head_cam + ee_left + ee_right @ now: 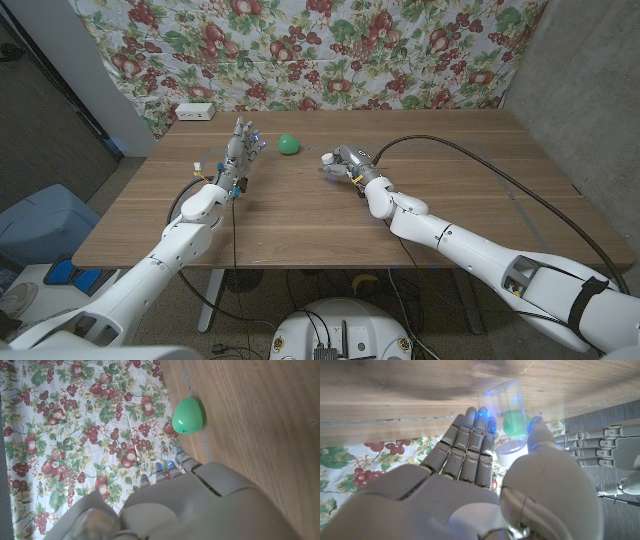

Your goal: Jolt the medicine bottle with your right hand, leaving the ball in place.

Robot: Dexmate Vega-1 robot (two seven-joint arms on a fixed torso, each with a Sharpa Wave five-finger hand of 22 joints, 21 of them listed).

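Medicine bottle (pixel 504 420), clear with a white cap, sits gripped between the fingers (pixel 470 435) and thumb of the right hand (pixel 345 165) near the middle of the wooden table (pixel 300 225); no label or writing on it can be read. Further back, the left hand (pixel 238 150) stands upright with fingers apart, holding nothing, and the green ball (pixel 289 144) lies beside it, before the fruit-print cloth (pixel 330 50) and a white box (pixel 194 112).
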